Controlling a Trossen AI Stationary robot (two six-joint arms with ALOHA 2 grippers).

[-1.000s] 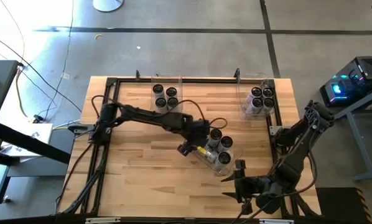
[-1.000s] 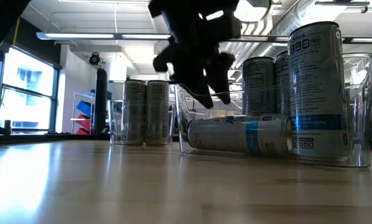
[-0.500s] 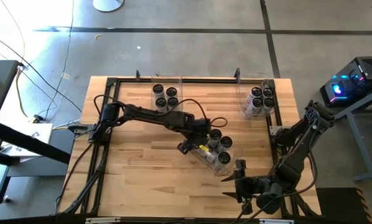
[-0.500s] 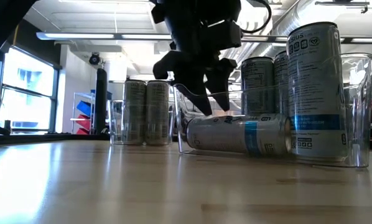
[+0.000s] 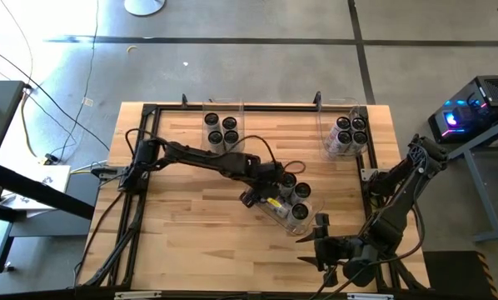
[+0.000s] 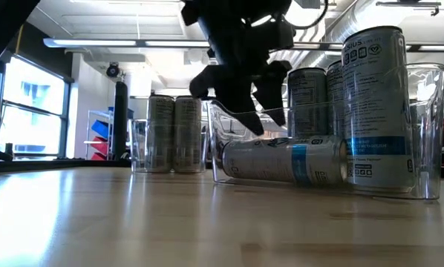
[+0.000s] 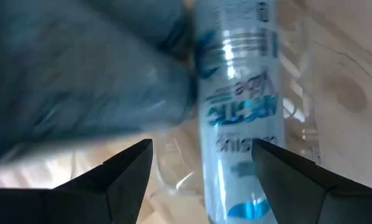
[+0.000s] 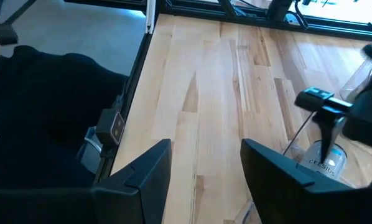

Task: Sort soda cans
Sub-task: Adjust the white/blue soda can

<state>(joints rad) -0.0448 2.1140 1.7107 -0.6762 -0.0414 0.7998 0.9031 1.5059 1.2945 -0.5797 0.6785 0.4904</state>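
Clear plastic forms the middle bin [image 5: 295, 221], which stands on the wooden worktop [image 5: 191, 233] and serves here as the reference point. One soda can [image 6: 285, 160] lies on its side on the floor of this bin; its blue label fills the left wrist view [image 7: 236, 106]. Three more cans [image 5: 295, 190] stand upright in the same bin, just beside the lying one.

The left tool [image 6: 240, 111] hangs at the bin's open top, directly above the lying can. Its fingers [image 7: 127, 180] are spread apart to either side of the can and grip nothing.

The right tool [image 5: 322, 242] waits near the worktop edge, close to the bin's corner. Its fingers [image 8: 142, 177] stand apart with nothing between them.

Two further bins stand well apart from the middle bin, along the far side of the worktop. One [image 5: 221, 131] holds four upright cans; the other [image 5: 349, 133] also holds four upright cans.
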